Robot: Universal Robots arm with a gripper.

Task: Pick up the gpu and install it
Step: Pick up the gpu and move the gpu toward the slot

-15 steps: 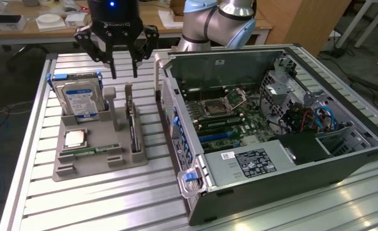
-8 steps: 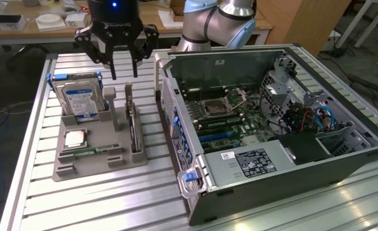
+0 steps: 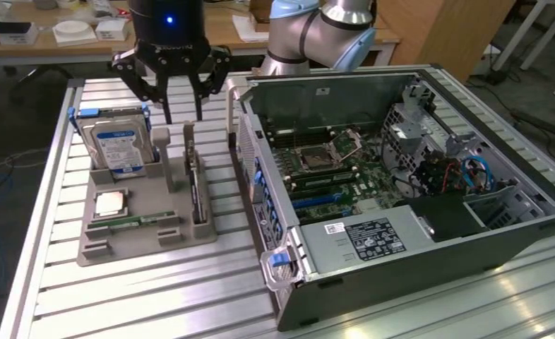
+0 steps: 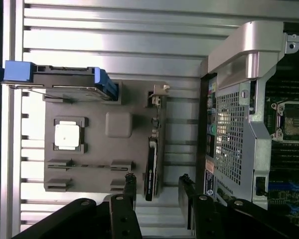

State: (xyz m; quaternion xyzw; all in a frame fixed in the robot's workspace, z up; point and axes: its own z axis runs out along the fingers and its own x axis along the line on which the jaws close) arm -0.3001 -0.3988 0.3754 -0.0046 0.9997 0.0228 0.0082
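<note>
Tool [image 3: 183,118], its two fingers apart and empty, over one gpu [image 3: 195,185], one hard drive [image 3: 117,145], one tray [image 3: 144,247]

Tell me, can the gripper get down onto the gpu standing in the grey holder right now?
Probably yes. The open gripper hangs above the gpu, whose top edge stands bare in the grey holder; the computer case wall alongside might crowd one finger.

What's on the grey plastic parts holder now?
Upright silver blue-labelled hard drive, square silver processor chip, narrow green memory stick, dark circuit-board gpu on edge. Slots hide the drive's and gpu's lower edges.
</note>
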